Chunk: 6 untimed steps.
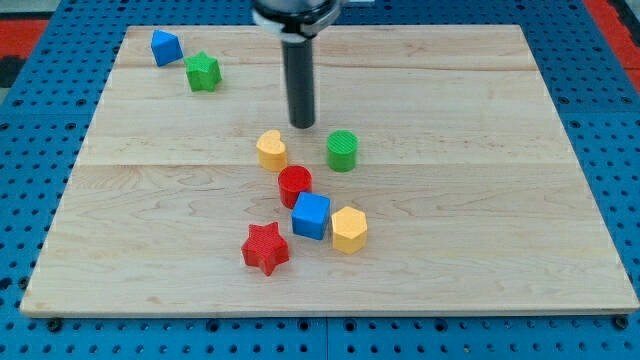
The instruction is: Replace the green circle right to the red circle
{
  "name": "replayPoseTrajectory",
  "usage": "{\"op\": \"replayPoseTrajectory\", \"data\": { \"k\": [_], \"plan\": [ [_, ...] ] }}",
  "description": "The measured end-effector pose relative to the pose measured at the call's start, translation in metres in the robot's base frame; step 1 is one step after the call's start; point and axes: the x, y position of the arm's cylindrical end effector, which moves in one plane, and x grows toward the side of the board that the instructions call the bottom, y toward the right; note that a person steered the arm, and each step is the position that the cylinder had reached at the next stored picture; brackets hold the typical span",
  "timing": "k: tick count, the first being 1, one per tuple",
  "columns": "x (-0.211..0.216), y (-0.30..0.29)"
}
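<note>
The green circle (342, 150) stands near the board's middle. The red circle (295, 186) lies below and left of it, a short gap apart. My tip (302, 124) is down on the board just above and left of the green circle, between it and a yellow block (271, 150). The tip touches neither block. The rod rises straight to the view's top.
A blue cube (311, 215) touches the red circle's lower right, with a yellow hexagon (349, 229) to its right and a red star (265, 248) below left. A blue block (165, 47) and a green star (203, 72) sit at the top left of the wooden board (500, 230).
</note>
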Motion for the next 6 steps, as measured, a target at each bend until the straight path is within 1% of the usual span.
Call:
{"op": "replayPoseTrajectory", "data": {
  "k": [1, 2, 3, 4, 5, 6],
  "plan": [
    [0.038, 0.042],
    [0.092, 0.042],
    [0.063, 0.037],
    [0.014, -0.017],
    [0.035, -0.068],
    [0.083, -0.047]
  ]
}}
